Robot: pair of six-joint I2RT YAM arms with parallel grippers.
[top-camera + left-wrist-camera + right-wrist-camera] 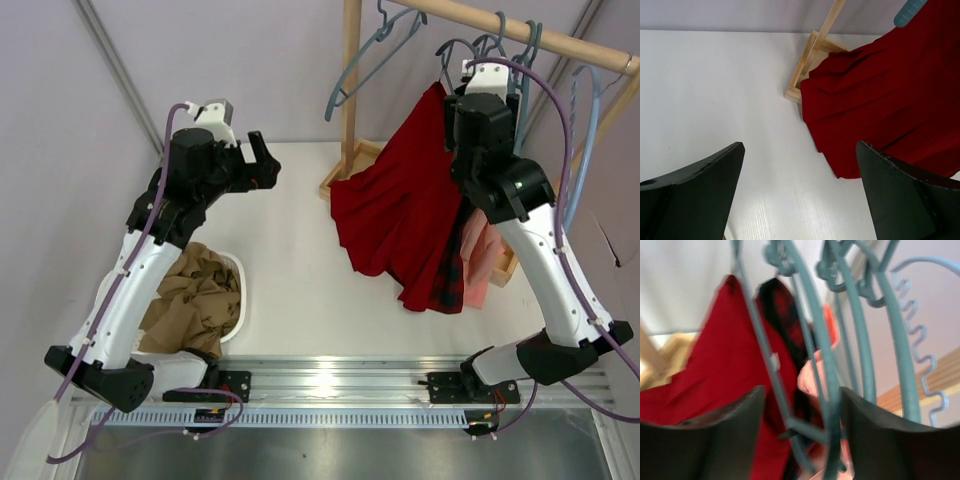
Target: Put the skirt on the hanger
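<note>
Red cloth first: the skirt [395,215] hung off the rail of the wooden rack [350,100], just right of the rack's upright post. Its top was gathered high under the rail and its hem fell over the rack's base frame.

A slim grey-blue hanger [757,340] ran down the skirt's upper edge and appeared to carry it, though the shoulder fit was blurred in the wrist view. A plaid garment [452,275] and a pink one [482,255] hung behind the skirt, further right along the rack.

Step in hand, as judged: late stage, seating the loaded hanger on the rail.

Right gripper [801,395] was up under the rail among the hanger hooks. Its jaws stood parted, with the hanger's arm and a neighbouring bar passing between them. No pinch was evident, so I took it as released. The skirt lay against the left finger's side and below it.

Left gripper [800,145] hung well left of the rack post, jaws spread wide with nothing between them. The skirt showed beyond its right finger, apart from it.

Next move would call for confirming that the hook sits over the rail, then drawing the right jaws out without snagging the neighbouring hangers or dragging cloth off.
</note>
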